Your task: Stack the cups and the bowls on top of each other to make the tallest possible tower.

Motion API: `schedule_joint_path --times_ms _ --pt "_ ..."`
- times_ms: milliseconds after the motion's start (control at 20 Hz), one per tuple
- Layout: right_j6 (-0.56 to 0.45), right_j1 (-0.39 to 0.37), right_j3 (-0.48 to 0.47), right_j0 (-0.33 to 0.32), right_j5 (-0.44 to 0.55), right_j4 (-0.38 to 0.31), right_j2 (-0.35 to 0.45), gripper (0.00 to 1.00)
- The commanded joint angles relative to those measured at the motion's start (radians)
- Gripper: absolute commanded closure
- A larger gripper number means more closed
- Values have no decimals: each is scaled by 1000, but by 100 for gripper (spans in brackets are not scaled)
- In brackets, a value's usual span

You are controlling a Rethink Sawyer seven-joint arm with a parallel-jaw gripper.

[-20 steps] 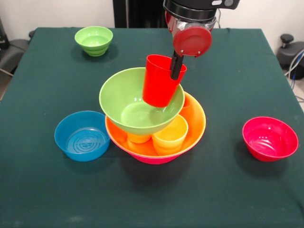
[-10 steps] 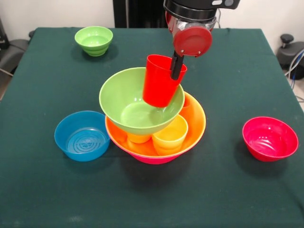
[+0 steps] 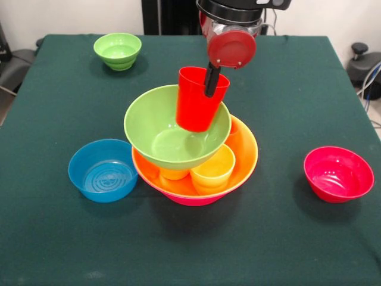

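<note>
Since the earlier frames, the gripper (image 3: 211, 80) has shifted slightly left and up, carrying the red cup (image 3: 198, 99) with it; the cup now hangs tilted over the green bowl (image 3: 164, 128), clamped at its rim by one finger inside and presumably one outside. That bowl sits tilted on the yellow cups (image 3: 213, 170) inside the orange bowl (image 3: 245, 156), which nests in the pink bowl (image 3: 190, 198): the tower. Released from here, the cup could tip or slide in the sloped bowl, or its weight could rock the bowl off its cups. Only one finger shows; the cups under the green bowl are mostly hidden. Small blue bowl (image 3: 102, 170), red bowl (image 3: 338, 174) and green bowl (image 3: 118, 50) wait apart on the worktop (image 3: 297, 89).
</note>
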Motion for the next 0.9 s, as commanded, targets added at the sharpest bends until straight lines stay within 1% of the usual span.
schedule_joint_path --times_ms 50,400,650,900 --pt "102 11 29 -18 3 -60 39 100" --pt "80 -9 34 -36 16 -54 47 100" --pt "99 -11 38 -44 12 -39 57 100" --pt "100 10 10 -57 8 -41 60 100"
